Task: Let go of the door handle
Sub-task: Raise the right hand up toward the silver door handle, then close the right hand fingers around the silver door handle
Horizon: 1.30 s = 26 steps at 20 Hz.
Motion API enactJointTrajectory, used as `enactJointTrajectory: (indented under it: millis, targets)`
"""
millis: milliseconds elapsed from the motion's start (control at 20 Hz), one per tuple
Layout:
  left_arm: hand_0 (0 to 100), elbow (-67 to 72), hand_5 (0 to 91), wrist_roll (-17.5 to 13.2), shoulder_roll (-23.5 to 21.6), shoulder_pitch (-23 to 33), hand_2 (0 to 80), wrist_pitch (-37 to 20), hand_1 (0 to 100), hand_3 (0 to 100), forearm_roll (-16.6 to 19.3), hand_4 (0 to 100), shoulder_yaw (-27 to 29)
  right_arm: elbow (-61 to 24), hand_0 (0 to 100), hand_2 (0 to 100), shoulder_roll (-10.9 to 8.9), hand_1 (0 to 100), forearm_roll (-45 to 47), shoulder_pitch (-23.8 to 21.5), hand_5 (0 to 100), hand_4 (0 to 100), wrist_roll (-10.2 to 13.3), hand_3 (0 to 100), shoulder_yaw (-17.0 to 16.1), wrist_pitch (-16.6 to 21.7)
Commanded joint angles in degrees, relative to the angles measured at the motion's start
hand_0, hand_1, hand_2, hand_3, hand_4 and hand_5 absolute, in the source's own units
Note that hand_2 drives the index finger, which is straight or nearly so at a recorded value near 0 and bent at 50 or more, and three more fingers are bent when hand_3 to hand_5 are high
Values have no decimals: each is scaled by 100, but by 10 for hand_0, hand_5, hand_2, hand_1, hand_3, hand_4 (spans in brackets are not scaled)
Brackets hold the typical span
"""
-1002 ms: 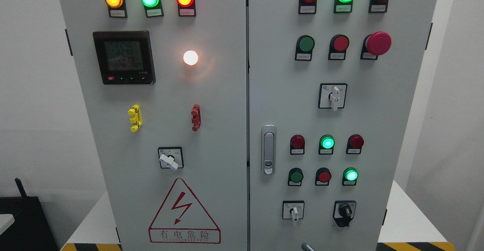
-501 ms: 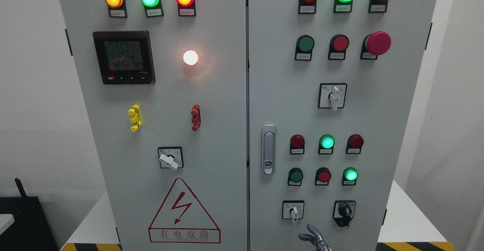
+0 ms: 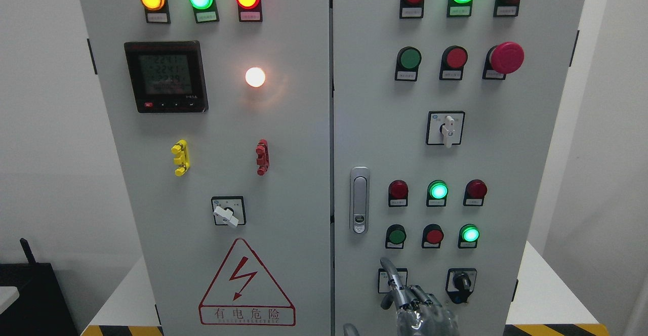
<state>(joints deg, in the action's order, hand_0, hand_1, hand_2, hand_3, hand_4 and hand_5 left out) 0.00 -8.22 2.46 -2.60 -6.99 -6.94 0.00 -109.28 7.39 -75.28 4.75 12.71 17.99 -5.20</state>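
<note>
right robot hand [image 3: 417,305] at bottom edge below the door handle [image 3: 359,200], index finger extended, others loosely curled, holding nothing, handle sits flush on right cabinet door [image 3: 486,138], apparently positioned to reach it

Between the hand [image 3: 412,303] at the bottom edge and the door handle [image 3: 359,200] lies bare grey panel, so a way up and to the left is free. To the right of that way stand two rows of lamps and buttons [image 3: 437,191], near the handle. The small selector switch [image 3: 393,280] is partly behind the raised finger. Left of the handle runs the door seam [image 3: 332,174].
</note>
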Motion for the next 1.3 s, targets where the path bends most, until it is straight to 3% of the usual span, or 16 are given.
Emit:
enactJointTrajectory:
  millis: [0,251,401,1253]
  targets:
    - [120,97,0,4,0,5,0,5,389,0,0,0,62,679,196,0,43,239,-769,553,1000,1000,-102,1000,354,-261]
    - [120,97,0,4,0,-4,0,5,389,0,0,0,62,970,235,0,43,217,-761,808,1000,1000,-137,1000,328,-525]
    - [120,97,0,4,0,-4,0,-4,389,0,0,0,62,1023,251,0,43,210,-752,949,1000,1000,-365,1000,311,-657]
    - [120,97,0,4,0,-4,0,-4,389,0,0,0,62,1111,267,0,43,191,-743,1169,1000,1000,-514,1000,197,-675]
